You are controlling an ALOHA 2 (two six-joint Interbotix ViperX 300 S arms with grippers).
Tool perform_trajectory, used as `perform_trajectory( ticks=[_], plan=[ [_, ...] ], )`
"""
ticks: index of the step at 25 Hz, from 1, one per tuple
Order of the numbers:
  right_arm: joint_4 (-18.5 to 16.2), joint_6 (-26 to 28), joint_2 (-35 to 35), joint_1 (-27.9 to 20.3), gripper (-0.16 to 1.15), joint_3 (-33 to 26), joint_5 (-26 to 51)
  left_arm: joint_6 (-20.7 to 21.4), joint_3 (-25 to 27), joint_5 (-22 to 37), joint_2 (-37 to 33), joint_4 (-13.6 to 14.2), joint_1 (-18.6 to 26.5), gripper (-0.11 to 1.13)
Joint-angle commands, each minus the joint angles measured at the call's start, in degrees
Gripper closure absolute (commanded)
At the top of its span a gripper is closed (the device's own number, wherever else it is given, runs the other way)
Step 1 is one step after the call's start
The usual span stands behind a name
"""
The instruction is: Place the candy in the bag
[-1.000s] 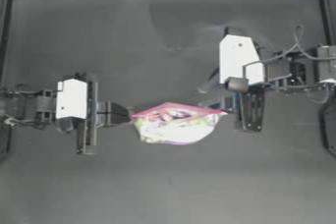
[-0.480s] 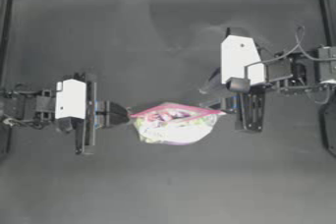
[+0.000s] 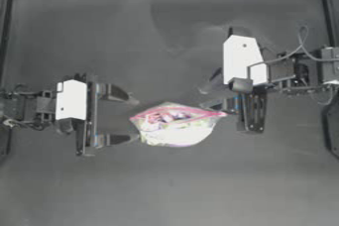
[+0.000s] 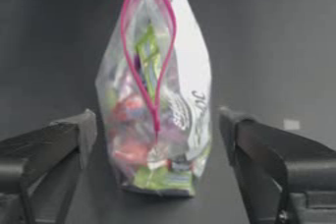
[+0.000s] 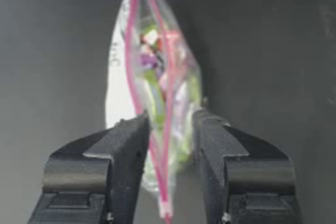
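The bag (image 3: 173,125) is a clear zip bag with a pink seal strip, full of colourful sweets, standing at mid-table with its mouth slightly parted. A yellow-green candy (image 4: 148,53) shows inside it, just below the seal. My right gripper (image 3: 228,112) is open at the bag's right end; in the right wrist view its jaws stand on either side of the seal strip (image 5: 165,134). My left gripper (image 3: 120,116) is open at the bag's left end. Its fingers (image 4: 72,134) stand on either side of the bag (image 4: 187,95), apart from it.
The dark table (image 3: 165,185) has a raised rim along the back and sides. The right arm's white wrist housing (image 3: 242,61) and its cables (image 3: 301,46) sit behind the bag on the right.
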Motion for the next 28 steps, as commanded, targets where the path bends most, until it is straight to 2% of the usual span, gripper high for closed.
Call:
perform_trajectory(
  ticks=[1, 8, 15, 19, 28],
  plan=[
    [-0.3, -0.4, -1.4, 0.1, 0.26, -0.5, -1.1, -0.1, -1.2, 1.9, -4.4, -0.1, 0.3, 0.00],
    [-1.3, -0.4, -3.9, 0.2, 0.26, 1.9, -5.5, -0.1, -1.3, 10.0, -13.3, -0.1, 0.5, 0.00],
    [-1.2, 0.0, -8.9, 0.1, 0.26, 8.1, -13.0, -0.1, -1.3, 15.8, -22.1, -0.1, 1.0, 0.00],
    [-1.0, 0.0, -12.1, -0.2, 0.25, 11.8, -17.4, -0.2, -1.1, 17.7, -25.3, -0.1, 1.0, 0.00],
    [-0.7, 0.0, -18.0, -1.1, 0.25, 18.2, -24.3, -0.1, 0.6, 17.8, -30.1, -0.1, 1.1, 0.00]
  ],
)
